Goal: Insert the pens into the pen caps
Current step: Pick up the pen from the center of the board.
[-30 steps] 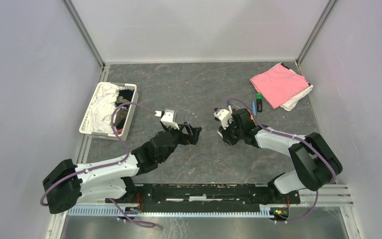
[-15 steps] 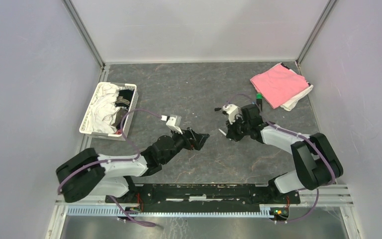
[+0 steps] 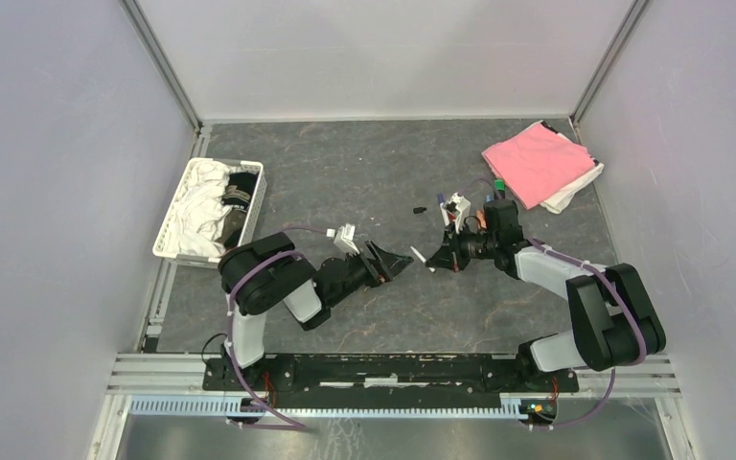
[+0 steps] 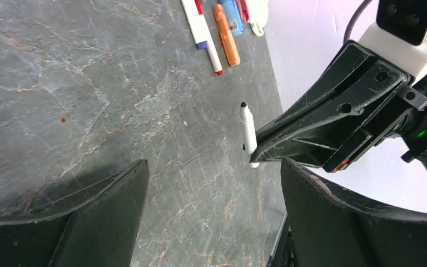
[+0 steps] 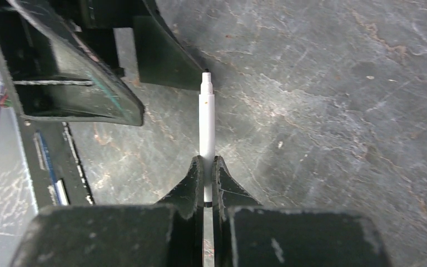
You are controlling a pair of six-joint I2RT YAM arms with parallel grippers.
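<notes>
The right gripper (image 5: 204, 167) is clamping its fingers together on a white pen (image 5: 206, 119), well to the left of the pink cloth (image 3: 535, 161). The left gripper (image 4: 214, 178), farther from the cloth, is facing the pen's bare tip with fingers spread wide. The other pens (image 4: 219, 25) are lying just beside the cloth.

A slotted white plastic basket (image 3: 258, 192) sits at the left edge of the grey stone-patterned worktop (image 3: 364, 163), with crumpled cloths (image 3: 201, 196) in it. A folded pink cloth (image 3: 535, 161) lies in the far right corner, on top of a white cloth (image 3: 575, 192). A row of loose pens and markers (image 4: 226, 34) lies on the worktop just left of these cloths. Mid-worktop, the right fingers (image 5: 192, 183) pinch a thin white-barrelled pen (image 5: 207, 128). Its tip points towards the spread left fingers (image 4: 105, 211) just to its left.
</notes>
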